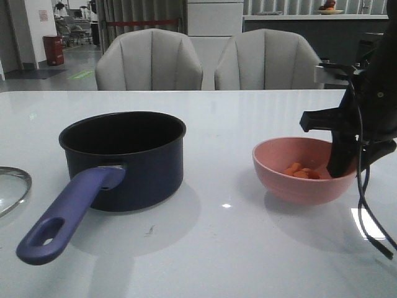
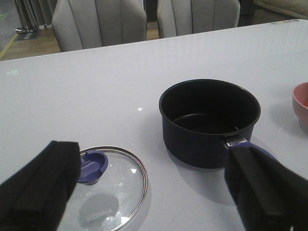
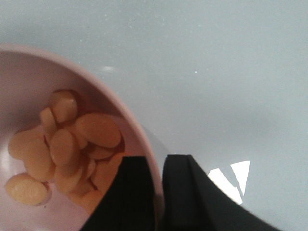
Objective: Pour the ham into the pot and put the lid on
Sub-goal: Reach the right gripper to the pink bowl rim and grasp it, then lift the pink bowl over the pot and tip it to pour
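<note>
The dark navy pot (image 1: 124, 158) (image 2: 209, 120) stands on the white table, left of centre, its purple-blue handle (image 1: 65, 217) pointing toward the front edge. The pot looks empty. A pink bowl (image 1: 304, 171) (image 3: 72, 144) at the right holds the orange-pink ham (image 1: 302, 172) (image 3: 62, 144). My right gripper (image 1: 341, 167) (image 3: 159, 192) is shut on the bowl's right rim, one finger inside and one outside. The glass lid (image 1: 11, 188) (image 2: 108, 185) with its blue knob (image 2: 91, 166) lies flat at the left edge. My left gripper (image 2: 154, 192) hovers open over the lid and pot handle, holding nothing.
Two grey chairs (image 1: 149, 62) (image 1: 270, 59) stand behind the table's far edge. A black cable (image 1: 372, 230) hangs from the right arm down to the table beside the bowl.
</note>
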{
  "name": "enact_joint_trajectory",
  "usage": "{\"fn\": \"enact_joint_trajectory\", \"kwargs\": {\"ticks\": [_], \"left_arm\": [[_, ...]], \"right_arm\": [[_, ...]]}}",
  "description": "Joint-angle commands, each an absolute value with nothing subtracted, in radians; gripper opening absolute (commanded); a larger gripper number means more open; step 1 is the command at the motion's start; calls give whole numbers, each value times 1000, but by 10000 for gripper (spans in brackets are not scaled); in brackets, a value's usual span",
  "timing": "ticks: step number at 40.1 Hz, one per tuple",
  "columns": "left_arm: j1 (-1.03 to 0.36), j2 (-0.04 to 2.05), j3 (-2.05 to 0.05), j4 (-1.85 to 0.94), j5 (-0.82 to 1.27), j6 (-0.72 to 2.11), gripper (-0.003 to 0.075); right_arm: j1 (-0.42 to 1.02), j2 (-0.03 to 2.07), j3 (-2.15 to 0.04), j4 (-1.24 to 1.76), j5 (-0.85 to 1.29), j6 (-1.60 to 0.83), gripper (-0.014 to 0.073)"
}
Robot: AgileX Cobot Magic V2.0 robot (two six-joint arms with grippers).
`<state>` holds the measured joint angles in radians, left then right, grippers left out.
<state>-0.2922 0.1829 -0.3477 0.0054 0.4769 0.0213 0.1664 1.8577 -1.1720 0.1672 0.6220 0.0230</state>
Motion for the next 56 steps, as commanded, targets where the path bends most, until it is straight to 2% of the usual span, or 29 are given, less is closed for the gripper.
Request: {"fn": "enact_joint_trajectory", "kwargs": {"ticks": [1, 8, 14, 19, 24, 31, 37, 47, 52, 56], "left_arm": [[-297, 193, -375, 0, 392, 17, 636], [-297, 193, -375, 0, 392, 17, 636], [-297, 193, -375, 0, 392, 17, 636], [-297, 193, -375, 0, 392, 17, 636], [-297, 193, -375, 0, 392, 17, 636], [-297, 193, -375, 0, 392, 17, 636], [-297, 193, -375, 0, 392, 17, 636], [-297, 193, -375, 0, 392, 17, 636], [-297, 193, -375, 0, 392, 17, 636], [-297, 193, -375, 0, 392, 17, 636]], "right_arm": [[166, 1819, -1233, 155, 666, 16, 146], [208, 1785, -1400, 147, 835, 15, 146], [322, 1741, -1549, 119, 886, 15, 146], [423, 1740, -1654, 113, 891, 15, 146], [500, 1752, -1693, 113, 806, 17, 146], [565, 1797, -1693, 92, 560, 11, 146], [607, 1833, -1676, -38, 333, 11, 146], [618, 1841, -1467, -216, -210, 8, 146], [618, 1851, -1363, -242, -490, -91, 146], [618, 1868, -1327, -232, -614, -213, 146]]}}
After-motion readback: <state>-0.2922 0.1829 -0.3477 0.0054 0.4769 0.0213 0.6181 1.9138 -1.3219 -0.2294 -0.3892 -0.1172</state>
